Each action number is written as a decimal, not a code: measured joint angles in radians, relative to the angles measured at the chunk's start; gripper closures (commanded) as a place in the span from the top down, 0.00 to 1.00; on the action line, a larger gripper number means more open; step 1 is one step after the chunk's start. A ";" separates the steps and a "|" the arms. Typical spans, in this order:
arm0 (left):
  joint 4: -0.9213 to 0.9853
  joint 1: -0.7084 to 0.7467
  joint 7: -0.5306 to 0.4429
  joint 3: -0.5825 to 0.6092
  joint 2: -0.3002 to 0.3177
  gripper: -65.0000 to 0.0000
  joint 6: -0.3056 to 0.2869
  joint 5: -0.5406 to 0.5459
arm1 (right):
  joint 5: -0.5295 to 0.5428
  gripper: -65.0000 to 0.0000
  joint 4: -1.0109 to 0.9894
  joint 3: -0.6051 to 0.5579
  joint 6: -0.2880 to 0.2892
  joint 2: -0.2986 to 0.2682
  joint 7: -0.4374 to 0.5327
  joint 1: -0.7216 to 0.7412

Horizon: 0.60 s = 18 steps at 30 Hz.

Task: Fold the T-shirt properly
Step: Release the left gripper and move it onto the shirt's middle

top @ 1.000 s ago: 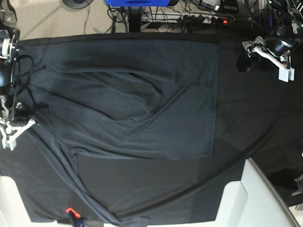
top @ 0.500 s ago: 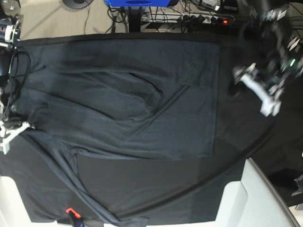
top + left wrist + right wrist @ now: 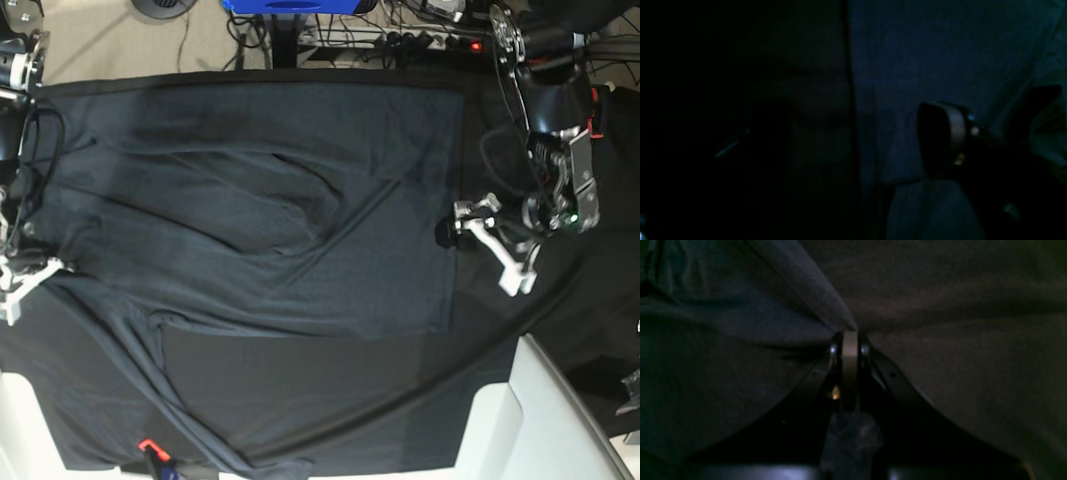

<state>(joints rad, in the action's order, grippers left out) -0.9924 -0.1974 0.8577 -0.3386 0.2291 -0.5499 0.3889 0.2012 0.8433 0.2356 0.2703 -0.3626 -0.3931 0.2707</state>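
Observation:
The T-shirt (image 3: 270,210) lies spread and creased on the black table cloth (image 3: 300,400), its straight right edge near x 460. My left gripper (image 3: 482,240) hovers at that right edge with jaws open and nothing between them. In the left wrist view, the left gripper (image 3: 987,113) shows one finger (image 3: 940,133) over the T-shirt (image 3: 940,50); the picture is very dark. At the shirt's left side, my right gripper (image 3: 30,275) is shut. In the right wrist view, the right gripper (image 3: 849,335) pinches a ridge of the T-shirt (image 3: 813,283).
A white padded surface (image 3: 540,420) juts in at the bottom right. A small red-orange tool (image 3: 148,446) lies at the bottom edge. Cables and a power strip (image 3: 430,40) run behind the table, and a blue object (image 3: 290,5) stands at the top.
The left arm has swung from the far right corner down and inward to the shirt's right edge. The right gripper has shifted slightly, still shut.

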 measured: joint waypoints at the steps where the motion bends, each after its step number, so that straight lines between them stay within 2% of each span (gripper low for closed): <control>1: 0.001 0.002 -0.005 0.003 -0.008 0.61 0.000 0.007 | 0.000 0.01 0.000 0.000 0.000 0.000 0.000 0.000; 3: 0.002 0.010 -0.015 0.005 -0.023 0.50 -0.001 0.008 | -0.001 0.01 0.000 0.000 -0.001 0.000 -0.001 0.000; 5: 0.003 0.013 -0.017 0.005 -0.032 0.44 -0.001 0.011 | 0.000 0.01 0.000 0.000 -0.001 0.000 0.000 0.000; 12: 0.003 0.013 -0.016 0.006 -0.035 0.42 0.000 0.011 | 0.000 0.01 0.000 0.000 0.000 0.000 0.000 0.000; 13: 0.003 0.013 -0.016 0.006 -0.035 0.38 0.000 0.011 | 0.000 0.01 0.000 0.000 0.000 0.000 0.000 0.000; 14: 0.003 0.013 -0.016 0.006 -0.035 0.29 0.000 0.006 | 0.000 0.01 0.000 0.000 0.000 0.000 0.000 0.000; 16: 0.006 0.014 -0.008 0.006 -0.037 0.06 0.000 0.003 | 0.000 0.01 0.000 0.000 0.000 0.000 0.000 0.000; 17: 0.007 0.016 -0.004 0.006 -0.038 0.00 0.000 0.003 | 0.000 0.01 0.000 0.000 0.000 0.000 0.000 0.000; 18: 0.009 0.018 -0.003 0.006 -0.039 0.00 0.000 0.007 | 0.000 0.01 0.000 0.000 0.000 0.000 0.000 0.000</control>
<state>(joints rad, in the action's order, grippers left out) -0.9833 -0.1791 0.8543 -0.3325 0.1905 -0.5503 0.3958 0.2008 0.8433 0.2359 0.2699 -0.3630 -0.3927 0.2703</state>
